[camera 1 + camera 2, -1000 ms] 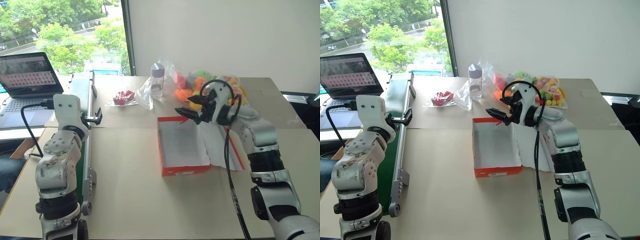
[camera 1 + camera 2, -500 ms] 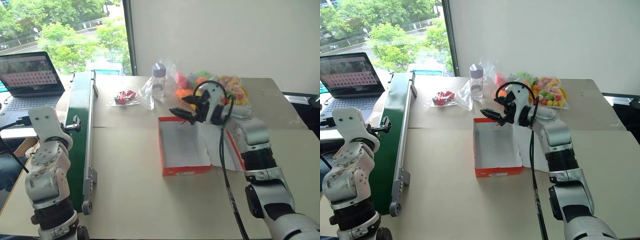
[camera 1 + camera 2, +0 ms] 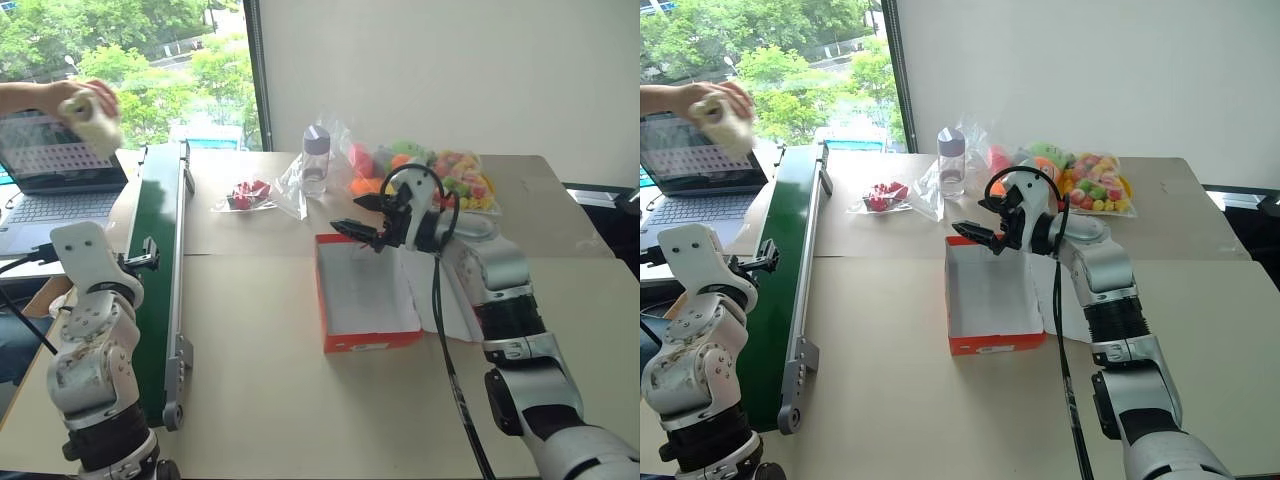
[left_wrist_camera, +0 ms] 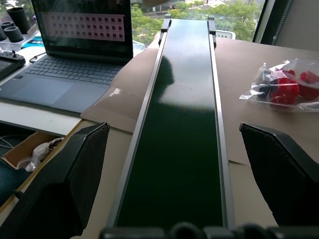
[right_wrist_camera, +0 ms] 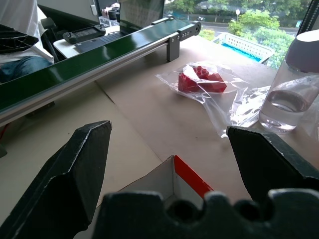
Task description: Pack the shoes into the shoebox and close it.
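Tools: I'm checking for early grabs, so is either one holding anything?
Nothing is held. The left tool and right tool are both open and empty.

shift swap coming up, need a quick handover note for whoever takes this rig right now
Left gripper: open, empty, over the green conveyor belt.
Right gripper: open, empty, above the far edge of the shoebox.
Shoebox: open and empty on the table, lid laid out flat to its right.
Shoes: a person's hand holds a cream shoe up near the laptop.
Done: nothing packed.
Left: both shoes in, then close the lid.
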Available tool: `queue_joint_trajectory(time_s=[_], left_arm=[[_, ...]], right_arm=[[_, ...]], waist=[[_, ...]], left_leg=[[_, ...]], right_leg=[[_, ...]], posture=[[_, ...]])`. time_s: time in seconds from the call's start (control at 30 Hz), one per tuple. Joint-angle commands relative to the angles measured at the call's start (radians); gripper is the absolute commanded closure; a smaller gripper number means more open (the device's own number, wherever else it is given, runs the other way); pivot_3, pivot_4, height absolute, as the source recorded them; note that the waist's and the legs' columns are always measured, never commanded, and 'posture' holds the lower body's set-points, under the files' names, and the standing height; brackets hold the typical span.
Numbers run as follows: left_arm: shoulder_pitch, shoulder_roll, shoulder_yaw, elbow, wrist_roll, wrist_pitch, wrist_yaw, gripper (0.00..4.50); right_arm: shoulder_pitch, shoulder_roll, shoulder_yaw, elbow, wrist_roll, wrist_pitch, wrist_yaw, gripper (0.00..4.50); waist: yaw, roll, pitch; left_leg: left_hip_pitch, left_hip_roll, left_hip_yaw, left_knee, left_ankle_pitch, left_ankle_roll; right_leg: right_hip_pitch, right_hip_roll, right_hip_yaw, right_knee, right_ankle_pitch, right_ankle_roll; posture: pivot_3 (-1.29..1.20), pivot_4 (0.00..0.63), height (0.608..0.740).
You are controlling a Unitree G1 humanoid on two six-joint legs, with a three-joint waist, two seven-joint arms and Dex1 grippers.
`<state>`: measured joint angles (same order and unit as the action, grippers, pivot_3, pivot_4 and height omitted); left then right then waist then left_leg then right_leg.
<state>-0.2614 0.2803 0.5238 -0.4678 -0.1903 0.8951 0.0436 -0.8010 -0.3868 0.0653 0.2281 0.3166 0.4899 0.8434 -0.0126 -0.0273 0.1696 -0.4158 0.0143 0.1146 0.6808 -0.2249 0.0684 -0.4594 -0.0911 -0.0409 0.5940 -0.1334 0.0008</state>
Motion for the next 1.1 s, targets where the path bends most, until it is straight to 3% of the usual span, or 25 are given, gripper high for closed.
queue_joint_trajectory(time_s=[0.03,0.63,1.1], left_arm=[[0.001,0.009,-0.005,-0.051,-0.002,-0.012,0.004,0.0],[-0.004,-0.03,-0.017,-0.03,-0.008,0.041,0.045,0.0],[-0.133,0.015,-0.05,0.284,-0.009,-0.072,0.012,0.0]], right_arm=[[-0.006,-0.01,-0.02,-0.024,-0.018,-0.044,-0.021,0.08],[0.03,0.039,0.025,-0.11,0.001,0.018,-0.001,0.08],[0.07,0.019,0.013,-0.191,0.001,0.065,-0.026,0.08]], waist=[[0.0,0.0,0.0],[-0.002,0.0,0.0],[0.001,-0.001,0.0]], left_leg=[[0.0,0.0,0.0,0.0,0.0,0.0],[0.0,0.0,0.0,-0.001,0.0,0.0],[-0.001,0.0,0.0,-0.002,0.0,-0.001]], right_leg=[[0.0,0.0,0.0,0.0,0.0,0.0],[-0.001,0.0,0.0,0.0,-0.002,0.002],[-0.002,-0.002,-0.001,0.0,-0.003,-0.001]], posture=[[0.0,0.15,0.74],[0.0,0.15,0.74],[0.0,0.15,0.74]])
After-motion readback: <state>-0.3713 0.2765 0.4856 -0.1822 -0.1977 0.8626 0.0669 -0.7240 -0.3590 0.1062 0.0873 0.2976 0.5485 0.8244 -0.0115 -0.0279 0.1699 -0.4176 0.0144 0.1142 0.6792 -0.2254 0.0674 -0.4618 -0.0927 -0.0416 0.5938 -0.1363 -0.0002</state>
